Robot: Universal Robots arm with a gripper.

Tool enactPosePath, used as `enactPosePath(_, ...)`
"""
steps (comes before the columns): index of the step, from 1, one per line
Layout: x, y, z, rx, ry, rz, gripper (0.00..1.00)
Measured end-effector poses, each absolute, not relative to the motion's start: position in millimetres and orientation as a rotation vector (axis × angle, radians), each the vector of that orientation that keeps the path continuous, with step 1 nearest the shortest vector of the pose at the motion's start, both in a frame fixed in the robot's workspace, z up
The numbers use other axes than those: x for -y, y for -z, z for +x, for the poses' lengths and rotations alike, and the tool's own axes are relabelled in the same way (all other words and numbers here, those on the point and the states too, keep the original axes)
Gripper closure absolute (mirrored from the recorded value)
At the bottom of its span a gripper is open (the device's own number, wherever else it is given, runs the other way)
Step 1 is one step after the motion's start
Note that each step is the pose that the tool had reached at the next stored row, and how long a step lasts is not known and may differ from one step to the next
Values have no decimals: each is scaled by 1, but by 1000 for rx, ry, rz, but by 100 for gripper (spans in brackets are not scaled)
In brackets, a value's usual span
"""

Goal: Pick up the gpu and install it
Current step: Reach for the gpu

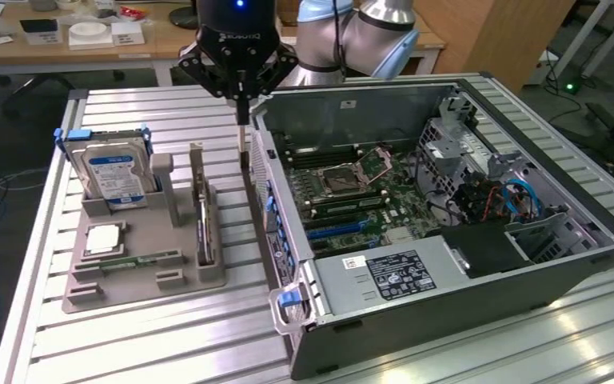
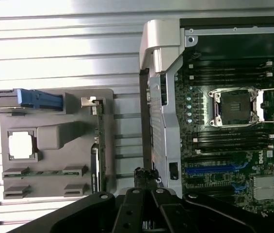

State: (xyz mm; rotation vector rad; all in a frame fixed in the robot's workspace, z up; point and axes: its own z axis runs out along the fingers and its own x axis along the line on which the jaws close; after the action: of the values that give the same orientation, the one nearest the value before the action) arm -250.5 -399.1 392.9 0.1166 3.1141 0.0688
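Black metal claw (image 1: 242, 118) (image 2: 145, 175) shut tight, tips pressed together. Hangs over the gap between the flat grey plastic tray (image 1: 137, 292) (image 2: 73, 160) and the big open dark grey computer case (image 1: 446, 320) (image 2: 158, 39). Thin dark flat gpu card (image 1: 205, 228) (image 2: 100, 145) with a silvery end piece standing on its edge in a slot of the tray. Sits near the claw, lower down and on the exterior view's left of it, apart from it. Says "ROBOTIQ" in pale letters on the claw's black body. Says "DELL" in white on the green board (image 1: 392, 208) (image 2: 214, 184) inside the case. Boxy silver hard drive (image 1: 115, 180) with a blue label standing in the tray too, its writing too small to read
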Motion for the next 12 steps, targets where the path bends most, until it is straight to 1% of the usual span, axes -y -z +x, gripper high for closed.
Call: enactPosePath(12, 399, -393, -270, -3114, -69, 117, 89)
